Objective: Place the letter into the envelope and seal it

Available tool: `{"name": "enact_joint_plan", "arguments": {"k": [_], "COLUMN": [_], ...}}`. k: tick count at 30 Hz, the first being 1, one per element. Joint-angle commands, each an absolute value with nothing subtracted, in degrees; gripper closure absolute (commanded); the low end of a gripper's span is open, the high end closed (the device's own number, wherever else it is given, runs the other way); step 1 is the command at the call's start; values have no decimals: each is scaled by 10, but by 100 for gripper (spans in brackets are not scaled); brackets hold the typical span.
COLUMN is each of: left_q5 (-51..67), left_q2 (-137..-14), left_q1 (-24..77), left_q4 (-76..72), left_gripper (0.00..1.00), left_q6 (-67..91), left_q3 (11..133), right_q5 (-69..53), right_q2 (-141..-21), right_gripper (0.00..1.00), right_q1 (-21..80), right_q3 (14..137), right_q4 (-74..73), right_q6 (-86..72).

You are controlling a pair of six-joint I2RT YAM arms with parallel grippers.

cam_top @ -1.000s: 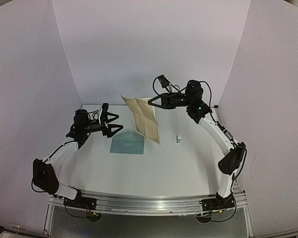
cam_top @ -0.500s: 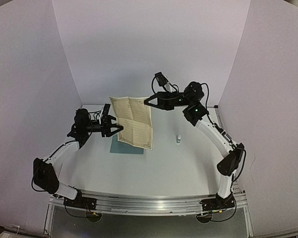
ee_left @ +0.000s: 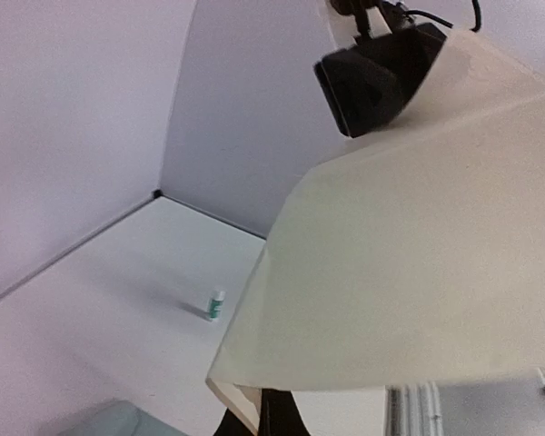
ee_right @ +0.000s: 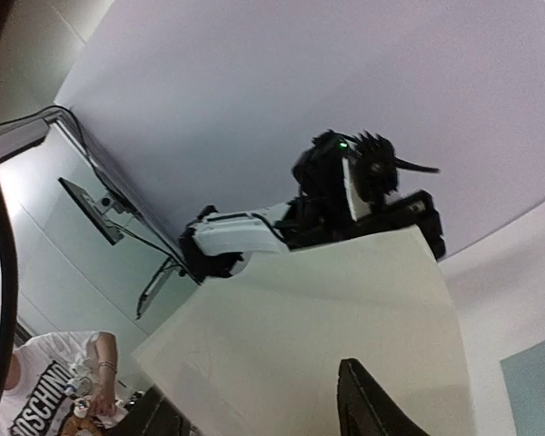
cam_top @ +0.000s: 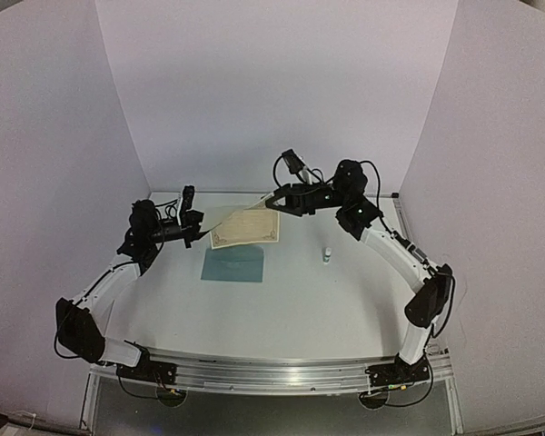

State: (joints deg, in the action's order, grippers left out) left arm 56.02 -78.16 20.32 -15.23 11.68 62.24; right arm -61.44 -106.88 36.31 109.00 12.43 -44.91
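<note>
The tan letter [cam_top: 246, 227] hangs nearly flat in the air above the table, stretched between my two grippers. My left gripper [cam_top: 203, 234] is shut on its left edge; in the left wrist view the letter [ee_left: 409, 263] fills much of the right half of the frame. My right gripper [cam_top: 270, 200] is at the sheet's far right corner, its fingers apart around the letter [ee_right: 300, 336] and open [ee_right: 254, 392]. The teal envelope [cam_top: 234, 263] lies flat on the table just below and in front of the letter, with corners of the envelope [ee_left: 118, 420] [ee_right: 538, 381] showing in both wrist views.
A tiny white bottle [cam_top: 327, 255] with a teal label stands on the table right of the envelope, and the left wrist view shows the bottle [ee_left: 216, 304] too. Pale walls enclose the white table [cam_top: 282, 313] at the back and sides.
The letter swung from hanging upright under my right gripper to lying nearly flat. My left gripper closed on its left edge, and my right gripper's fingers came apart.
</note>
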Motion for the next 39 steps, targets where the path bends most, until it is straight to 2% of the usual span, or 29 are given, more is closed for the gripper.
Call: {"name": "enact_joint_plan", "arguments": {"k": [1, 3, 5, 7, 14, 19, 26, 29, 39], "left_q5": [390, 396, 410, 417, 455, 488, 475, 467, 474], "left_q2": [-749, -742, -731, -727, -749, -745, -753, -757, -768], "left_q1": [204, 204, 204, 204, 205, 214, 239, 242, 256], "left_q4": [-64, -47, -28, -3, 124, 227, 315, 333, 393], "left_gripper": [100, 100, 100, 100, 100, 100, 100, 100, 100], "left_q6": [-126, -246, -355, -439, -527, -620, -601, -582, -591], "left_q3": [640, 626, 606, 598, 649, 667, 716, 729, 750], "right_q5": [-337, -189, -139, -126, -135, -105, -246, -265, -265], "right_q2": [-976, -934, -893, -862, -832, -898, -1035, -1081, -1165], "right_gripper": [28, 26, 24, 22, 14, 12, 7, 5, 10], "right_q1": [376, 381, 387, 395, 424, 472, 500, 516, 522], "right_q3": [1052, 997, 954, 923, 876, 954, 1092, 1139, 1213], "right_q4": [-253, -282, -272, -269, -277, -276, -293, -326, -338], "right_q6": [-100, -43, 9, 57, 185, 257, 236, 212, 187]}}
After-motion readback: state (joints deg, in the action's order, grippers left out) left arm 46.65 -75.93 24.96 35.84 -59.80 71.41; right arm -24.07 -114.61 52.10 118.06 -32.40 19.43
